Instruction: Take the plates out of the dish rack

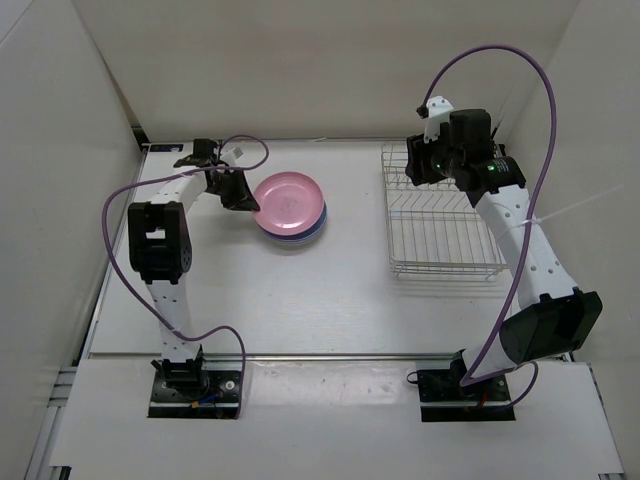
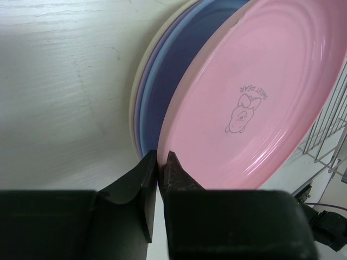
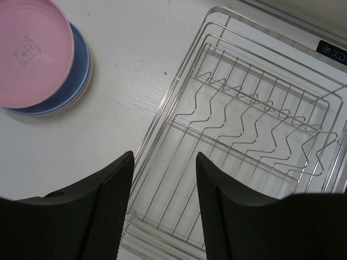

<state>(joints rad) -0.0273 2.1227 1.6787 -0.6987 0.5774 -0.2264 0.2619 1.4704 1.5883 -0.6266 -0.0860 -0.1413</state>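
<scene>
The pink plate [image 1: 288, 200] lies on top of a stack at the table's middle back, over the blue plate [image 2: 173, 70], the lilac plate [image 2: 145, 92] and the cream-white plate [image 2: 134, 108]. My left gripper [image 2: 161, 157] is shut on the pink plate's [image 2: 260, 97] left rim, which sits slightly raised off the blue one. It reaches the stack from the left in the top view [image 1: 252, 200]. The dish rack [image 1: 440, 225] stands at the right with no plates in it. My right gripper [image 3: 164, 157] is open and holds nothing above the rack's [image 3: 244, 124] left part. The stack also shows in the right wrist view [image 3: 32, 51].
White walls close in the table on the left, back and right. The rack stands close to the right wall. A purple cable [image 1: 530, 90] loops above the right arm. A raised lip [image 1: 330, 356] runs along the table's front, before the arm bases.
</scene>
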